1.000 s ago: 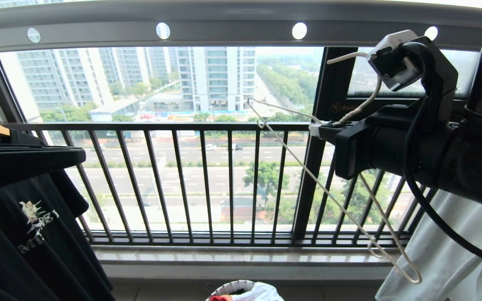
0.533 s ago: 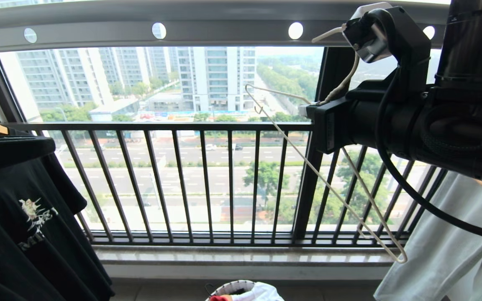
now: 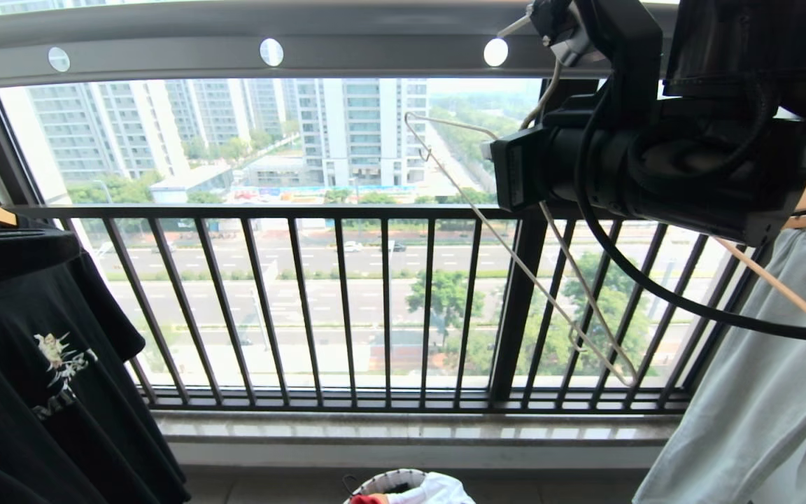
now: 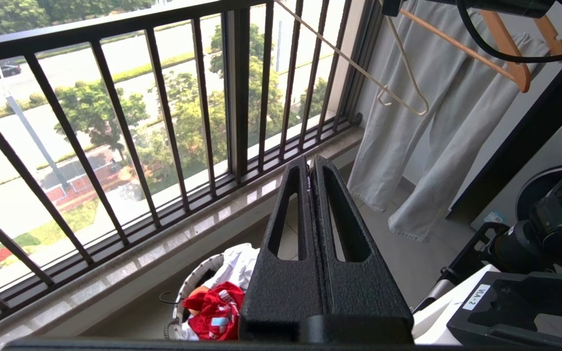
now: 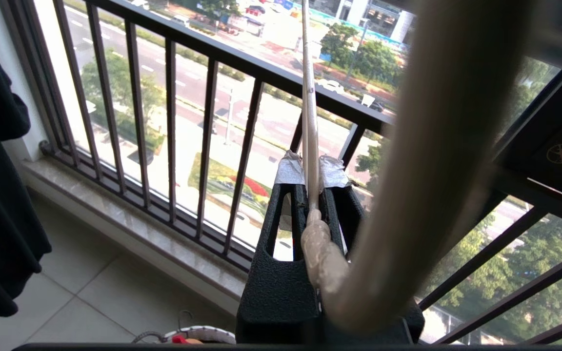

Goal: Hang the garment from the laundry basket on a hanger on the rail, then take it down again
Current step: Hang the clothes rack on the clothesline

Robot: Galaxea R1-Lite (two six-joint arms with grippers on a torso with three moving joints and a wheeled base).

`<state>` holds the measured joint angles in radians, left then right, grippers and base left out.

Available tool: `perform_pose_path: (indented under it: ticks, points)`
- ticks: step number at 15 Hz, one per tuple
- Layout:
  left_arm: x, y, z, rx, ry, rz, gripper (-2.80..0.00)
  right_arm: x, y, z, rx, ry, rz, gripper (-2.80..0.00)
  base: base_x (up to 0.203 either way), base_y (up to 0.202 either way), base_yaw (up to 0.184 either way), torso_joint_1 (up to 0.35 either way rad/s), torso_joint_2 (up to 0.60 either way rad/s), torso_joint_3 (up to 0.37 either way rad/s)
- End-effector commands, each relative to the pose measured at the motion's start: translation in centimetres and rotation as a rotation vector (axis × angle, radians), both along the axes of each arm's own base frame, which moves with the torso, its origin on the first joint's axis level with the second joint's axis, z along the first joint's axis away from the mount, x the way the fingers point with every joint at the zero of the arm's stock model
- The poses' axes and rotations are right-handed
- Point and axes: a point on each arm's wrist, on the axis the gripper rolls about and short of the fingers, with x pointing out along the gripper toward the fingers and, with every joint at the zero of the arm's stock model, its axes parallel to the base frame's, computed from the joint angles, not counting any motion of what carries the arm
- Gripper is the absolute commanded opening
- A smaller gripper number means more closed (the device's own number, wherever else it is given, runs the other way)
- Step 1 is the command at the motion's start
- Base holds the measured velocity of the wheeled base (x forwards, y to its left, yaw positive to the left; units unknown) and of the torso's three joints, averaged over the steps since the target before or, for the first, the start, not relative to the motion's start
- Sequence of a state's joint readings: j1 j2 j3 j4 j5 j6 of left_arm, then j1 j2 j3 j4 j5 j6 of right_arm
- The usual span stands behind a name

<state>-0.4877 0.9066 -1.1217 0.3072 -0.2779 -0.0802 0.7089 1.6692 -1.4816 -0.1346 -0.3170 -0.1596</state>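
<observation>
The right gripper [image 5: 311, 183] is pinching the hanger [image 3: 515, 259] at its neck, the taped fingers [image 5: 291, 170] pressed shut on the thin cream wire. It is holding the hanger high, close under the rail [image 3: 235, 49], the grey bar with round holes running across the top of the window. From the grip, the hanger's long axis is slanting down and away toward the black balcony railing [image 3: 347, 210], one notched end up near the gripper's level, the other hanging low. The hook seems to be curling up beside the wrist camera toward the rail; I cannot tell whether it is over the bar yet.

The garment [image 4: 215, 312], a red T-shirt, is lying in the laundry basket [image 4: 188, 287] on the floor, well below and apart from the hanger. The left gripper [image 4: 310, 170] is hovering off to the left, higher than the basket, fingers closed together on nothing, and is plainly the nearer one to the shirt.

A black T-shirt [image 3: 39, 364] is hanging at the left, a pale garment [image 3: 760, 392] at the right.
</observation>
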Motion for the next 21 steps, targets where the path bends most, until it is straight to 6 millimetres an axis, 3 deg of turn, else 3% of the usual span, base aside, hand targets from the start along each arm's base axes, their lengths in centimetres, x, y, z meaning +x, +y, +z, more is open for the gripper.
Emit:
perform_pose_path:
  ticks: [1, 6, 10, 17, 21]
  points:
    - [-0.1, 0.1, 0.0, -0.001, -0.003, -0.001, -2.8, 1.7, 0.1, -0.6, -0.02, 0.022, -0.032, -2.8, 0.0, 0.0, 0.0, 0.0, 0.0, 0.0]
    - [-0.2, 0.1, 0.0, -0.003, -0.006, -0.001, -2.8, 3.9, 0.4, -1.2, -0.048, 0.05, -0.066, -2.8, 0.0, 0.0, 0.0, 0.0, 0.0, 0.0]
    - [-0.3, 0.1, 0.0, -0.004, -0.007, -0.001, -2.8, 5.2, -0.2, -0.6, -0.065, 0.033, -0.098, -2.8, 0.0, 0.0, 0.0, 0.0, 0.0, 0.0]
    - [-0.5, 0.3, 0.2, -0.009, -0.018, -0.001, -2.8, 6.3, -0.9, -0.1, -0.091, 0.01, -0.131, -2.8, 0.0, 0.0, 0.0, 0.0, 0.0, 0.0]
    - [-0.9, 0.5, 0.3, -0.015, -0.029, -0.001, -2.8, 6.9, -0.4, -0.9, -0.172, 0.053, -0.148, -2.8, 0.0, 0.0, 0.0, 0.0, 0.0, 0.0]
